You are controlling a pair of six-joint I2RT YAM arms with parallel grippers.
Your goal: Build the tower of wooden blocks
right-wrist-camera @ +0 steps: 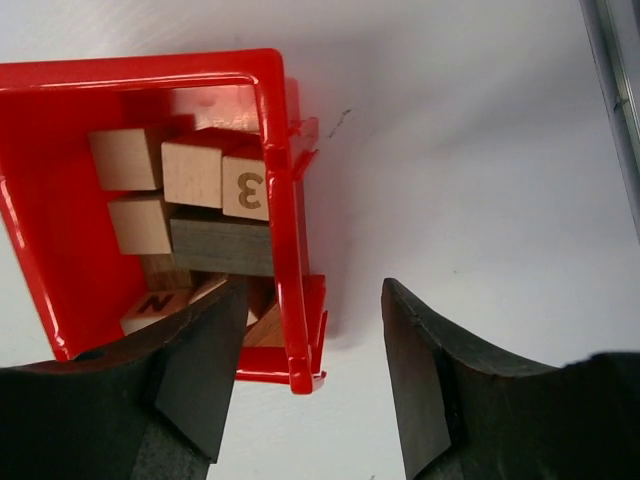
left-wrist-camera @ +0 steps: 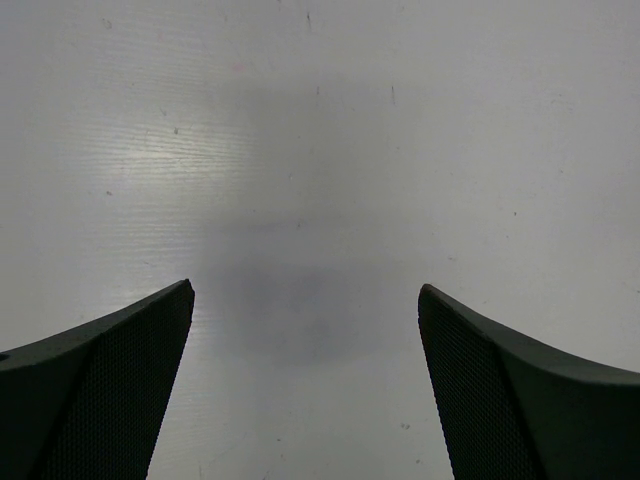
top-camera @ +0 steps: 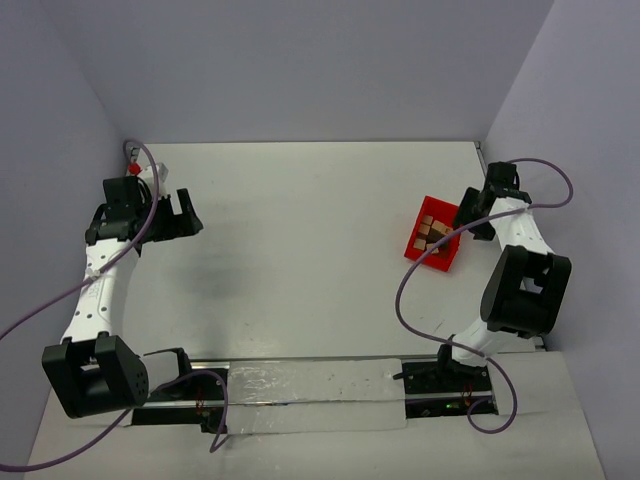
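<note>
The wood blocks [top-camera: 429, 233] lie loose in a red plastic bin [top-camera: 446, 264] at the right of the table. In the right wrist view they show as tan cubes, one stamped "3" [right-wrist-camera: 245, 187], another stamped "N" [right-wrist-camera: 152, 304], plus a dark grey-brown block [right-wrist-camera: 222, 246]. My right gripper [right-wrist-camera: 315, 290] straddles the bin's near wall [right-wrist-camera: 272, 150], one finger inside over the blocks, one outside, with a gap still showing. No tower stands anywhere. My left gripper [top-camera: 180, 214] hangs wide open over bare table at the far left, its jaws [left-wrist-camera: 305, 300] empty.
The table's right edge and a metal rail [right-wrist-camera: 612, 90] run close beside the bin. Grey walls enclose the table at the back and sides. A purple cable [top-camera: 415, 300] loops off the right arm near the bin.
</note>
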